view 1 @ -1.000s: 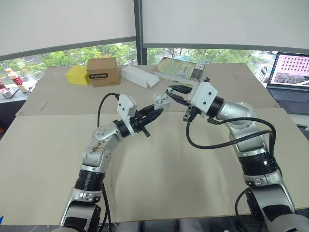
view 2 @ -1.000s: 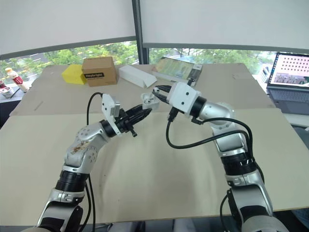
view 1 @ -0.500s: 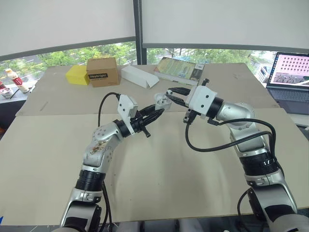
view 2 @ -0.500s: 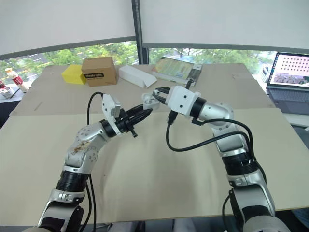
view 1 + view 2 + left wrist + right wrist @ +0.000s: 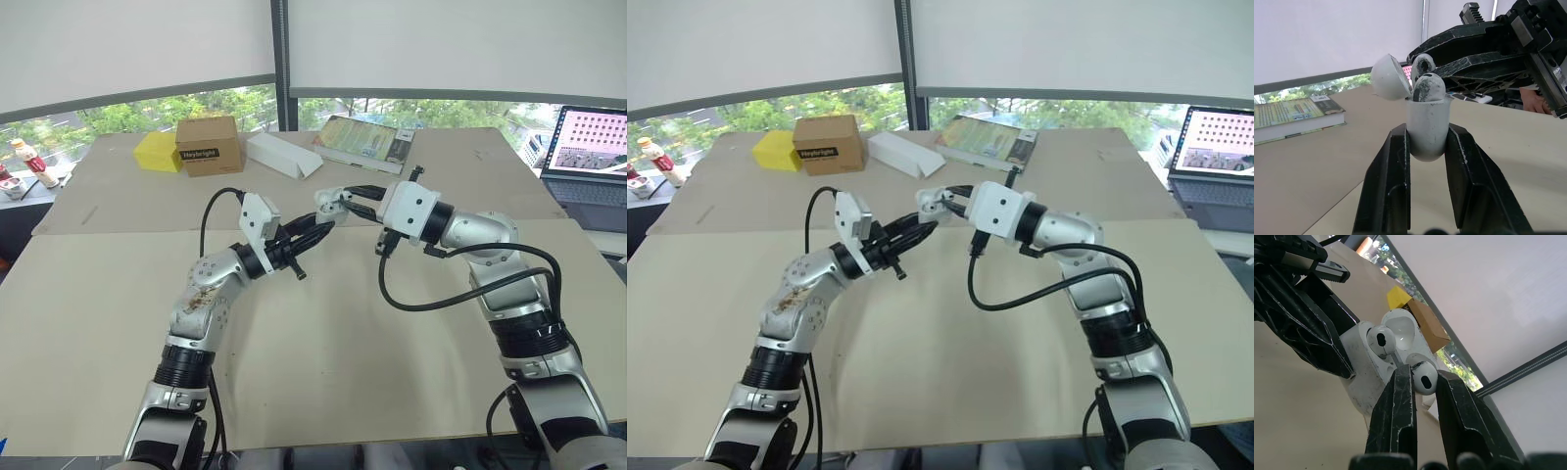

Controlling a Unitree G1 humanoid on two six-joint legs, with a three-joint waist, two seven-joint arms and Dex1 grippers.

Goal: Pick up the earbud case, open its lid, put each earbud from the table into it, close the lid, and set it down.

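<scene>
The earbud case (image 5: 1426,128), its lid (image 5: 1390,77) hinged open, was held clear of the table (image 5: 323,372) by the left gripper (image 5: 318,227), clamped on its body. A first earbud (image 5: 1381,341) was seated inside. The second earbud (image 5: 1423,375) was pinched by the right gripper (image 5: 355,194) at the case's open mouth, directly ahead of that gripper's tips. A push along the socket axis was judged outstanding.

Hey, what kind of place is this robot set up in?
Probably an office or lab: an open laptop beside the big table, a book and cardboard box on its far side, roller blinds over windows.
</scene>
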